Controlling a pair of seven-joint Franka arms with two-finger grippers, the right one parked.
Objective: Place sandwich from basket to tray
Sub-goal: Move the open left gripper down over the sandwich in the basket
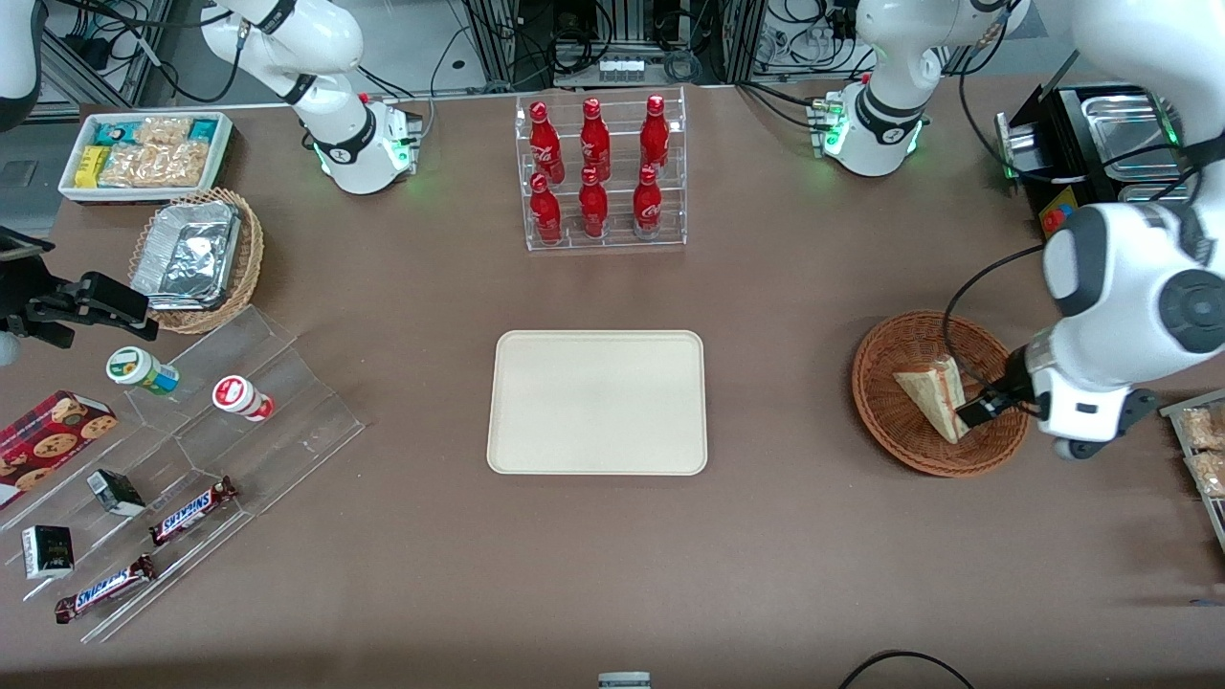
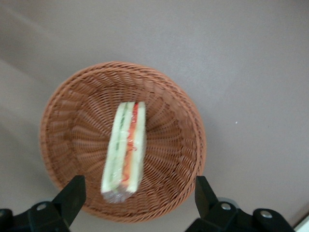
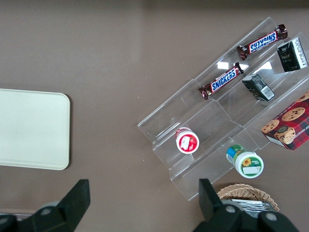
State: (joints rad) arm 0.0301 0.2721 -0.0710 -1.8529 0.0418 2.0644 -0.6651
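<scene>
Gripper (image 2: 137,193) open over sandwich (image 2: 125,152), basket (image 2: 72,121)

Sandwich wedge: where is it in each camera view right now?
Front view: the triangular white-bread sandwich lies in the round reddish-brown wicker basket, with the gripper open at its edge.
Left wrist view: sandwich on edge in the basket, filling showing.
Right wrist view: not in it.
Shared landmark: the basket.
</scene>
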